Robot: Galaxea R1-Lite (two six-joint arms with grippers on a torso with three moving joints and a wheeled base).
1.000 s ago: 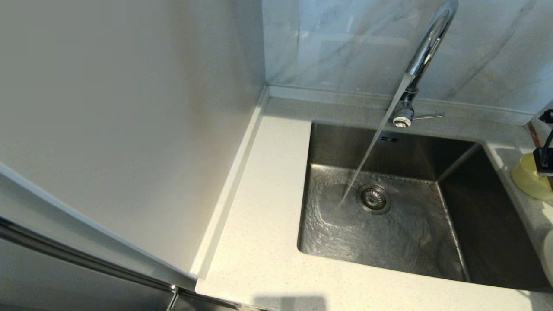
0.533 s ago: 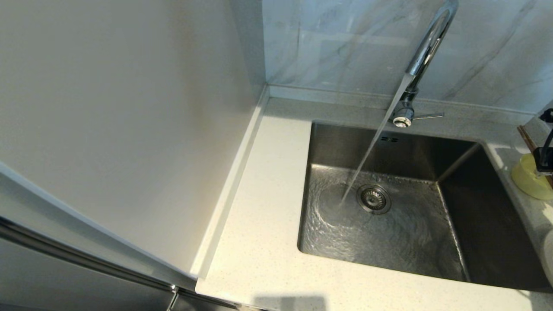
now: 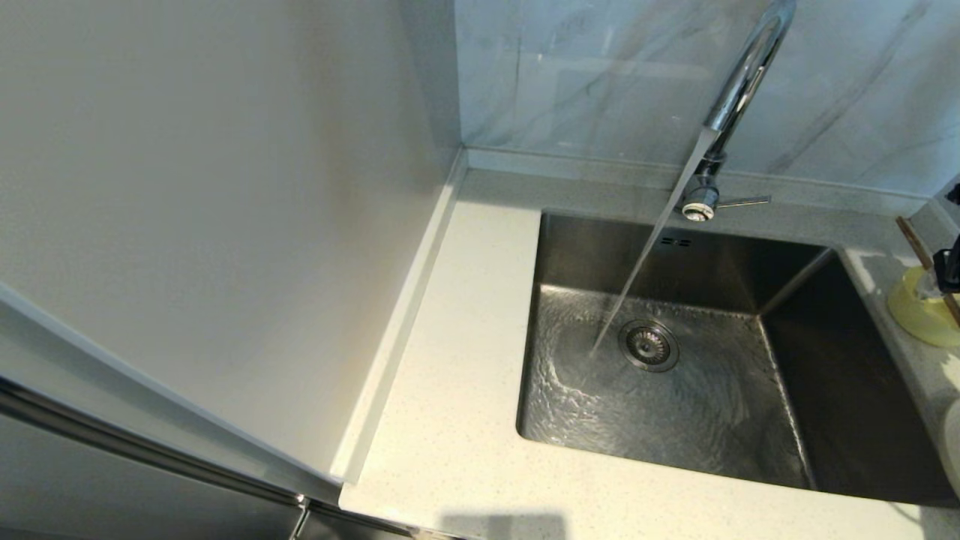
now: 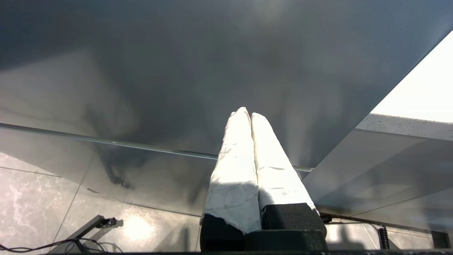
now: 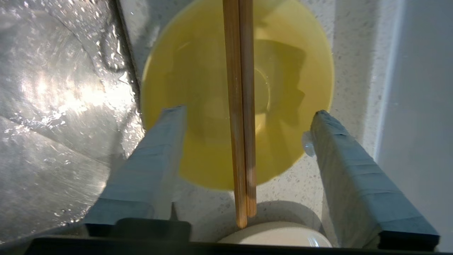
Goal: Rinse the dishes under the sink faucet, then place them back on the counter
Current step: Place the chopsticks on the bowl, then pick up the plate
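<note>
Right wrist view: the right gripper (image 5: 244, 113) hovers with fingers (image 5: 152, 159) spread wide, released; the chopsticks (image 5: 240, 106) lie between them across the yellow bowl (image 5: 198, 85) on the counter (image 5: 350, 71) beside the sink (image 5: 53, 106). Left gripper (image 4: 246, 115) parked, fingers clenched together.

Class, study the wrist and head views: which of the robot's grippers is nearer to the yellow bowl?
Right. The right gripper hangs open directly over the yellow bowl, its fingers either side of the chopsticks. The left gripper, shut, is parked far off, facing a dark panel.
</note>
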